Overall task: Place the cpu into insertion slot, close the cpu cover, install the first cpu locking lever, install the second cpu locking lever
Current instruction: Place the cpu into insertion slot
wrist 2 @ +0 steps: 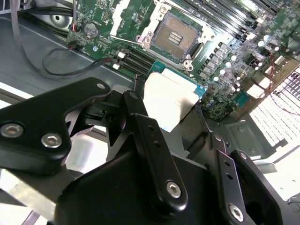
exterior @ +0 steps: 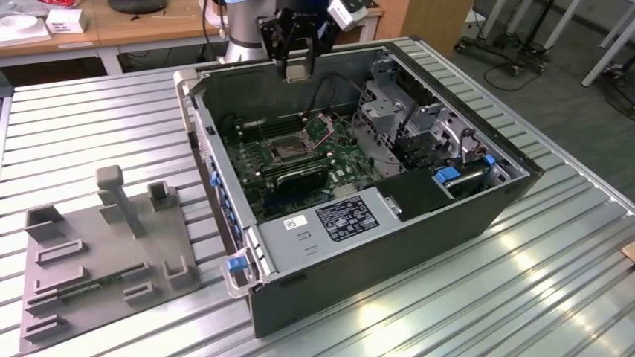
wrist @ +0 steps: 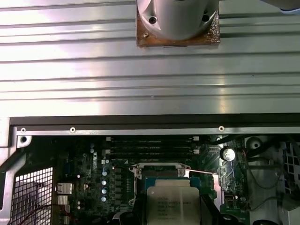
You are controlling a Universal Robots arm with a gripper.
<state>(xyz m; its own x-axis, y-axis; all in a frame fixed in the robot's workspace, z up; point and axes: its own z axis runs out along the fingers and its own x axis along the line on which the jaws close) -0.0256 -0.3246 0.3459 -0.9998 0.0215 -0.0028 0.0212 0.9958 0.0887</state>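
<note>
While the gripper [exterior: 296,68] hangs above the far wall of the open computer case [exterior: 397,245], its black fingers [wrist 2: 133,110] are clamped on the cpu [wrist: 173,204], one on each side edge, so the chip rides high off the board.

The relation that matters is mostly vertical. The insertion slot [wrist 2: 176,35] lies below the chip and a little nearer in the exterior view, well apart from it with open air between. In the first wrist view the chip overlaps part of the slot and their edges run roughly parallel, so I judge it close to square with its seat. Being square, it has no long axis to speak of.

The cpu is a thin flat plate with a matte, pale grey metal face and a green rim. The slot is a shallow square recess with a dull, finely textured floor, framed in bright metal. What I take for the cpu cover [exterior: 320,128], a thin silvery frame, stands tilted up just to the exterior view's right of the slot. The motherboard [exterior: 337,160] is green and crowded with small parts. The table [exterior: 100,119] is ribbed aluminium.
</note>
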